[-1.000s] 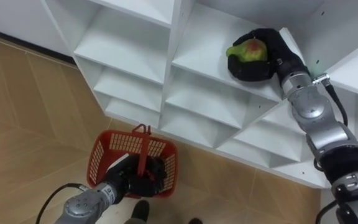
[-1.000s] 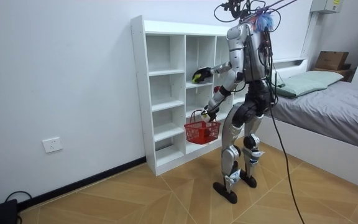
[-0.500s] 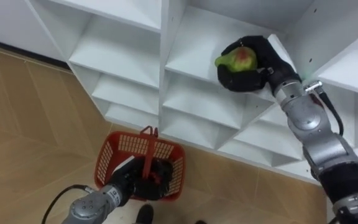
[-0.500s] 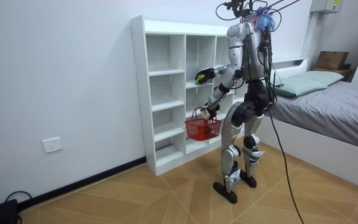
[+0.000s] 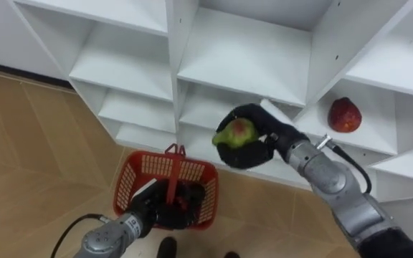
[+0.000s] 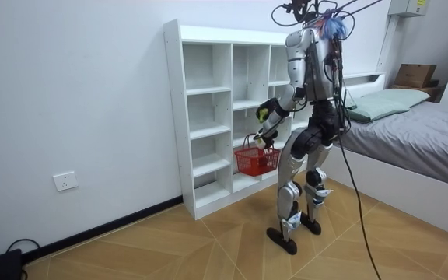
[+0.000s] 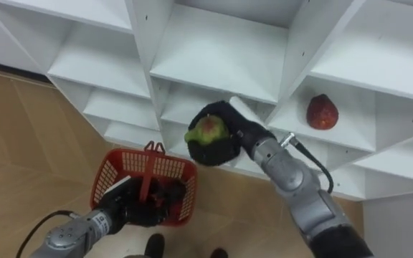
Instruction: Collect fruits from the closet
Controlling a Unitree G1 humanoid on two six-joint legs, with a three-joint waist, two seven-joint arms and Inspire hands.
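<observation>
While the right hand (image 5: 248, 153), frame centre, curls round a green-red fruit (image 5: 239, 132): best carried above the red basket (image 5: 192, 168), lower left, its handle clasped by the left hand (image 5: 156, 210); release low.

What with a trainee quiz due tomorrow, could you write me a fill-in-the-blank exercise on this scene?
1. The left hand grips the red plastic mesh basket by its ____.
2. The right hand holds the green-and-red round fruit, not yet dropped into the ____.
3. A dark red round fruit lies on a shelf of the ____ closet.
Missing: handle; basket; white.
</observation>
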